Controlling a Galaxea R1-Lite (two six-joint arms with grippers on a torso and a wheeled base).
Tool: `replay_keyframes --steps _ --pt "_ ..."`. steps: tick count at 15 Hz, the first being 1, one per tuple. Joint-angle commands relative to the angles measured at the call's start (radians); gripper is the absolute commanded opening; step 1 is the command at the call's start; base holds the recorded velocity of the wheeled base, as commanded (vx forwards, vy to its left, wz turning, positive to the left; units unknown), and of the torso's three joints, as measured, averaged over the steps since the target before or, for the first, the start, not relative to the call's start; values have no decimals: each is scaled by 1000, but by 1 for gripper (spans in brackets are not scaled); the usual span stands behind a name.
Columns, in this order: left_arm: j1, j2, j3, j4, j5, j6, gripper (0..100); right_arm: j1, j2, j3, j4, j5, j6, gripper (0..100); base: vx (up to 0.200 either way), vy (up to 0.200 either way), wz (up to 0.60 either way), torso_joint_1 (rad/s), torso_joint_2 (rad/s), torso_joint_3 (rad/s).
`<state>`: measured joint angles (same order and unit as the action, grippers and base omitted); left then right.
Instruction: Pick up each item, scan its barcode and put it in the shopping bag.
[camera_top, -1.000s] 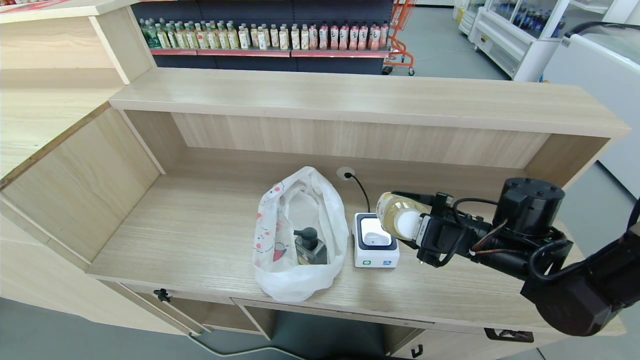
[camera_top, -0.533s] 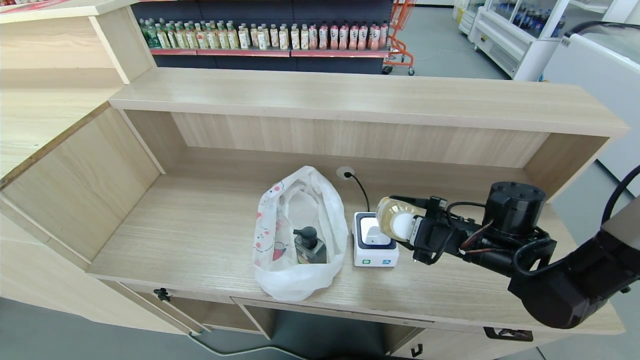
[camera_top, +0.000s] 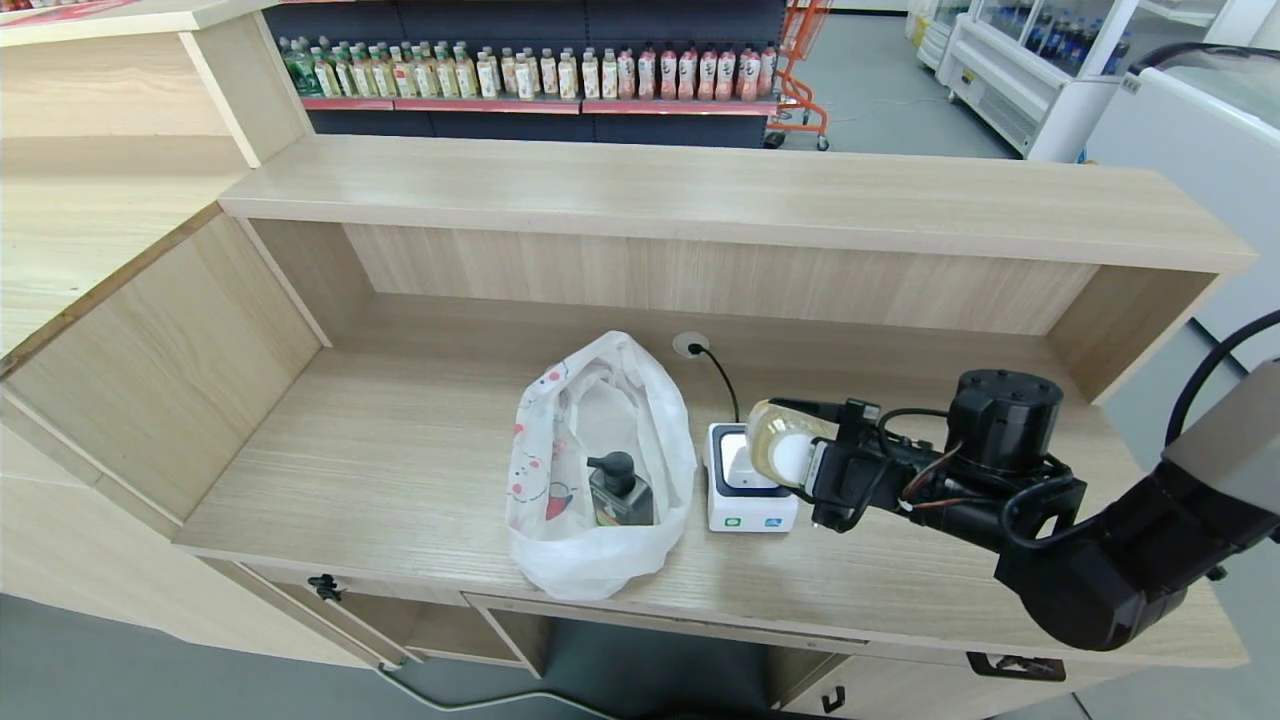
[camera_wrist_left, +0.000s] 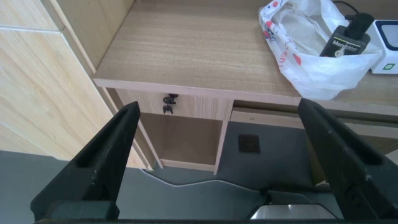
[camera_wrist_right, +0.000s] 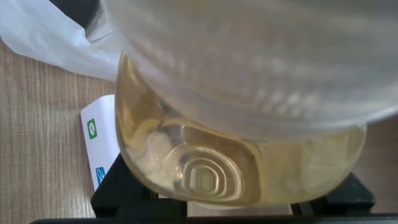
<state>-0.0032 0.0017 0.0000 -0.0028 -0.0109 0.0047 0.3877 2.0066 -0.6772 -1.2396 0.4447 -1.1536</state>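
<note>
The right pincer (camera_top: 812, 455) is gripping a bottle (camera_top: 770, 435) of yellow liquid, holding its long axis roughly level with the base pointing away from the pincer, just above the scanner (camera_top: 750, 495) on the tabletop (camera_top: 380, 460). The shopping bag (camera_top: 535, 470) is standing just past the scanner on this pincer's left, with 1 pump bottle (camera_top: 620, 495) inside, so the drop is probably calling for a leftward carry. The left pincer (camera_wrist_left: 219, 109) is hanging wide open higher than the tabletop.
</note>
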Motion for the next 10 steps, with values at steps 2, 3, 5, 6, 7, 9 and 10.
replay_keyframes --steps 2,3,5,6,7,9,10 --pt "0 0 0 0 0 0 100 2 29 -25 0 2 -5 0 0 0 0 0 0 0" --pt "0 0 0 0 0 0 100 2 32 -33 0 2 -12 0 0 0 0 0 0 0" --pt "0 0 0 0 0 0 100 2 34 -33 0 2 -14 0 0 0 0 0 0 0" --pt "0 0 0 0 0 0 100 2 37 -31 0 2 -14 0 0 0 0 0 0 0" --pt "0 0 0 0 0 0 100 2 38 -33 -1 2 -15 0 0 0 0 0 0 0" --pt "0 0 0 0 0 0 100 2 40 -31 -1 2 -26 0 0 0 0 0 0 0" --pt "0 0 0 0 0 0 100 2 40 -31 -1 2 -26 0 0 0 0 0 0 0"
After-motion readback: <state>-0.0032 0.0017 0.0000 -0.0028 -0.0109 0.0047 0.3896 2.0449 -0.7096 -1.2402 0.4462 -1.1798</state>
